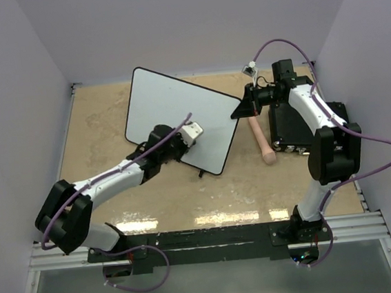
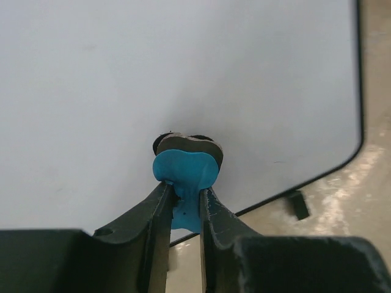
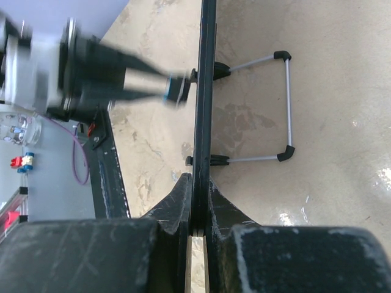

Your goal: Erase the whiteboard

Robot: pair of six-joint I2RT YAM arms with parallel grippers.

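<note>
The whiteboard [image 1: 168, 114] stands tilted on its wire stand in the middle of the table, and its face shows no writing. My left gripper [image 1: 189, 139] is shut on a blue eraser [image 2: 185, 173] with a dark felt pad, which is pressed against the board's face [image 2: 183, 73] near its lower edge. My right gripper [image 1: 242, 107] is shut on the board's right edge. In the right wrist view the board shows edge-on [image 3: 203, 91] between the closed fingers [image 3: 181, 198]. The left gripper is blurred there [image 3: 122, 79].
A black rectangular box [image 1: 288, 127] lies under my right arm at the right. A tan wooden handle [image 1: 263, 140] lies on the table beside it. The board's wire stand [image 3: 288, 104] and small black feet [image 2: 297, 204] rest on the tabletop. Walls enclose the table.
</note>
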